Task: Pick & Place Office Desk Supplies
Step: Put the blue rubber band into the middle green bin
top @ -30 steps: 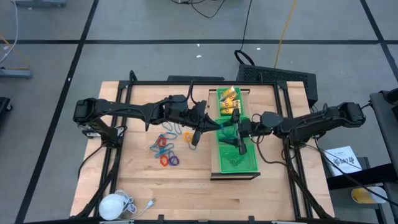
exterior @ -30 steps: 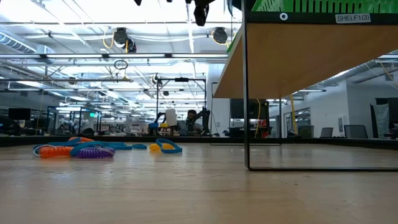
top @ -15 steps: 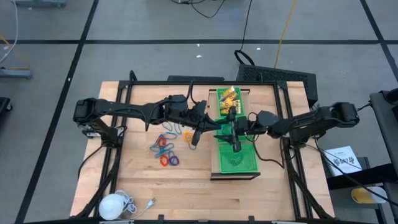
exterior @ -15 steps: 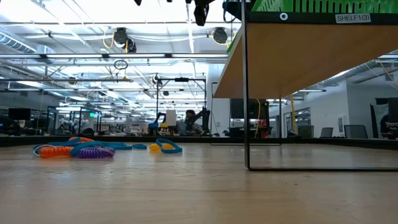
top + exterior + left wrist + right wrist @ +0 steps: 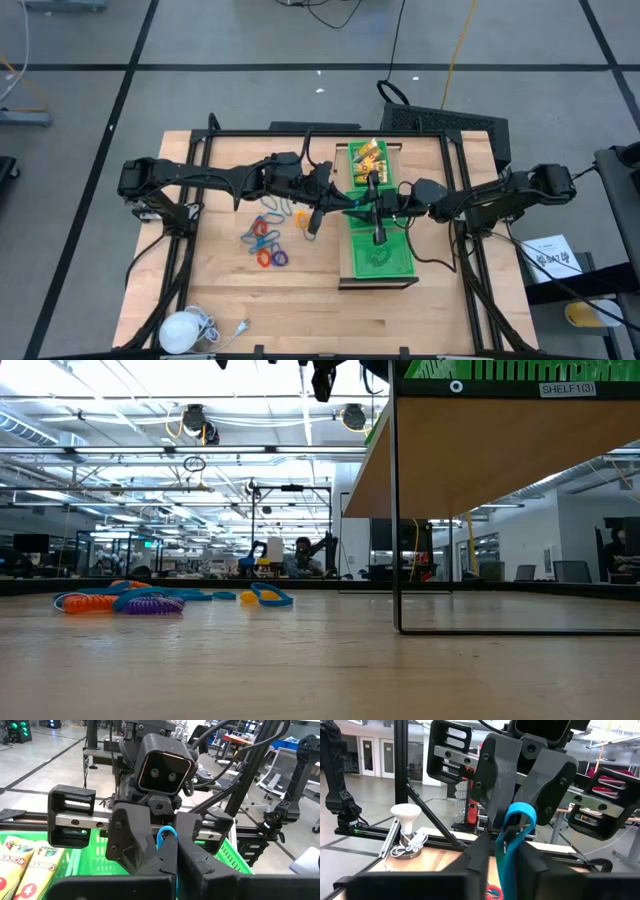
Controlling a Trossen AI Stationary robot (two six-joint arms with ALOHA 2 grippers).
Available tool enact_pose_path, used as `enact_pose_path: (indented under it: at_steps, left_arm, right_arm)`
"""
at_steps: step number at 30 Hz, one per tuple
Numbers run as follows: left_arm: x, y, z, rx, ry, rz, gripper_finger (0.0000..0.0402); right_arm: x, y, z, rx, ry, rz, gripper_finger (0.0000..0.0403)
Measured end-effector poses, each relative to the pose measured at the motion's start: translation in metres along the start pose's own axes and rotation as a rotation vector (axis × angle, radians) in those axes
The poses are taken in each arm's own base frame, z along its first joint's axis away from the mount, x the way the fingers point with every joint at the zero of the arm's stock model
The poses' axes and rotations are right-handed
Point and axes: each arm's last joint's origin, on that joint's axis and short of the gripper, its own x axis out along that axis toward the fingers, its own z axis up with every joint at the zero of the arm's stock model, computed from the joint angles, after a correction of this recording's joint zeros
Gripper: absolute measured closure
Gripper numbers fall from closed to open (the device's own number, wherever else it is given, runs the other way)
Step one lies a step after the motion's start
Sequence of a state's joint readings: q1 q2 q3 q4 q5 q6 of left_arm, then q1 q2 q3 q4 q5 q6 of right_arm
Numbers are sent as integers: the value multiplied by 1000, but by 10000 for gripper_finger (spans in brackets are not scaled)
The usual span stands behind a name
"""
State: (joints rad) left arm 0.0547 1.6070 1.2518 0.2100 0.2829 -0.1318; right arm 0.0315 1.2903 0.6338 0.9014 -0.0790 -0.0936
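Observation:
My two grippers meet fingertip to fingertip in the air over the left edge of the green mesh tray [image 5: 380, 258], and a blue ring [image 5: 516, 827] runs between them. My left gripper [image 5: 347, 206] reaches in from the table's left and is shut on the ring. My right gripper [image 5: 364, 208] reaches in from the right and is shut on it too. Yellow packets [image 5: 367, 160] lie in the tray's far end. Several coloured rings [image 5: 267, 240] lie loose on the wooden table, left of the tray. My left gripper pinches the blue ring's one end [image 5: 522, 813] between its two fingers, coming level from the table's left. The ring is lifted clear above the tray. My right gripper pinches the ring's other end [image 5: 507, 854] between its two fingers, coming about level from the table's right. The ring stands as a narrow flattened loop between the two grippers.
The tray sits on a raised wooden shelf [image 5: 500, 440] on thin metal legs [image 5: 396, 520]. A white round object with a cord [image 5: 185, 328] lies at the table's near left corner. A black frame [image 5: 190, 210] rings the table.
My right gripper has slid a little toward the table's left, up to my left gripper, and its fingers have shut on the blue ring. My left gripper has kept still, and the ring has stayed in the air.

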Motion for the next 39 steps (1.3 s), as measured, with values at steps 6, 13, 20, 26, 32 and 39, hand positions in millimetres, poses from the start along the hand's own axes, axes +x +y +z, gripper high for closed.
enact_pose_path:
  at_steps: [6, 13, 20, 26, 32, 39]
  left_arm:
    - [0, 0, 0, 2, 0, 0, 386]
    - [0, 1, -1, 5, -5, 110, 369]
    - [-9, -4, 3, -2, 32, 127, 257]
    - [-60, -15, 35, 28, 5, 208, 175]
    - [-94, -22, 19, 60, 33, 332, 144]
    - [-125, -11, -42, 7, -45, 493, 143]
  right_arm:
    - [0, 0, 0, -23, 0, 1, 396]
    - [0, 0, 0, -31, 5, -5, 401]
    - [-4, -1, 4, -30, 26, 1, 402]
    - [-19, -3, 17, -27, 75, -6, 402]
    - [-43, -7, 32, 29, 150, -19, 402]
    - [-67, -10, 36, 99, 272, -49, 402]
